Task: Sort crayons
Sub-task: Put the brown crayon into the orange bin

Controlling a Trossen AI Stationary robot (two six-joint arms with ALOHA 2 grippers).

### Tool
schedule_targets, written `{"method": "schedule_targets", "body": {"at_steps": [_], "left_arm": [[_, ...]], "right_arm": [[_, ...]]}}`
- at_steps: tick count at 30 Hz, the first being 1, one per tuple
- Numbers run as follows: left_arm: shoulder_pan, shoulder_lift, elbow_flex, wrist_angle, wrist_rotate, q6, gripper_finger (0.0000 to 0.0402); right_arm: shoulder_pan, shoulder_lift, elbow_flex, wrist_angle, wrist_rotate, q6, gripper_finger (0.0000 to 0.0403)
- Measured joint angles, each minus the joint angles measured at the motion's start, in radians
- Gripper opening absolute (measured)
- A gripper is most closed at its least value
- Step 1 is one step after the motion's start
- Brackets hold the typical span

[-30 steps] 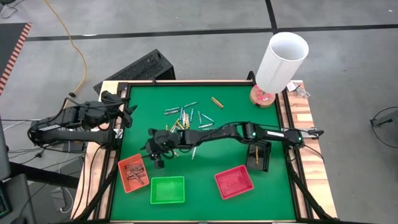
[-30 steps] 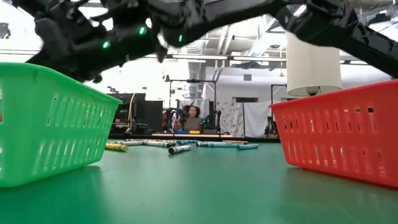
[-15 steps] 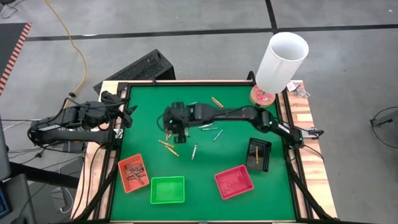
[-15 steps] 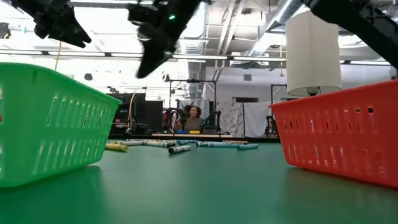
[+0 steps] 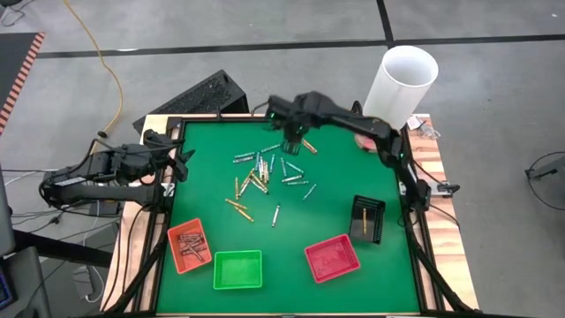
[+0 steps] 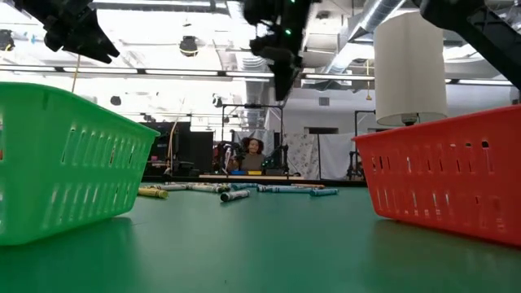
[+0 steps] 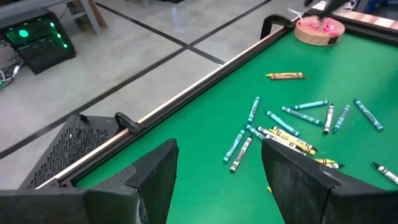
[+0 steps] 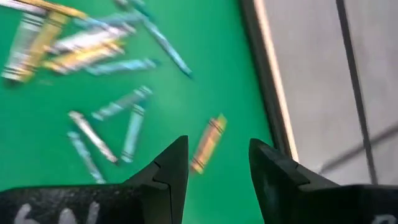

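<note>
The right gripper (image 5: 291,146) is seen above the far part of the green worktop (image 5: 335,199), its jaws apart and nothing held between them; in the right wrist view a yellow-gold crayon (image 8: 208,143) is framed in the gap below the jaws. The crayons (image 5: 265,172) are scattered loose over the middle of the worktop, with one reddish-gold crayon (image 5: 307,145) lying apart near the far edge. The left gripper (image 5: 181,159) is parked at the left edge of the worktop, jaws apart and empty. What lies in the orange tray (image 5: 189,245) cannot be made out beyond thin brownish sticks. One yellow stick is shown only from above in the black tray (image 5: 366,219). In the low view the crayons are reduced to a thin far row, and the green tray (image 6: 57,159) and red tray (image 6: 456,175) are cut off at the frame edges. A white cylinder (image 5: 402,84) is stood at the far right corner. A workshop room with a seated person (image 6: 254,153) is visible beyond.
</note>
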Motion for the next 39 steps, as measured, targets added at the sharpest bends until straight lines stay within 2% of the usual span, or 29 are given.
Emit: {"method": "schedule_targets", "body": {"at_steps": [5,10,14,19,24,30,39], "left_arm": [[0.000,0.000,0.000,-0.004,0.000,0.018,0.0223],[0.000,0.000,0.000,-0.056,0.000,0.018,0.0223],[0.000,0.000,0.000,-0.071,0.000,0.015,0.0223],[0.000,0.000,0.000,-0.072,0.000,0.005,0.0223],[0.000,0.000,0.000,-0.073,0.000,-0.007,0.0223],[0.000,0.000,0.000,-0.073,0.000,-0.007,0.0223],[0.000,0.000,0.000,-0.073,-0.001,-0.008,0.0223]], "right_arm": [[-0.078,-0.022,-0.112,-0.036,0.001,0.045,0.0163],[-0.097,-0.065,-0.341,-0.017,-0.012,0.023,0.0163],[-0.095,-0.193,-0.589,0.215,-0.025,0.029,0.0163],[-0.083,-0.336,-0.876,0.599,-0.040,0.120,0.0163],[-0.074,-0.384,-1.099,0.854,-0.042,0.196,0.0163],[-0.074,-0.376,-1.205,0.991,-0.044,0.236,0.0163],[-0.099,-0.327,-1.208,1.072,-0.062,0.231,0.0163]]}}
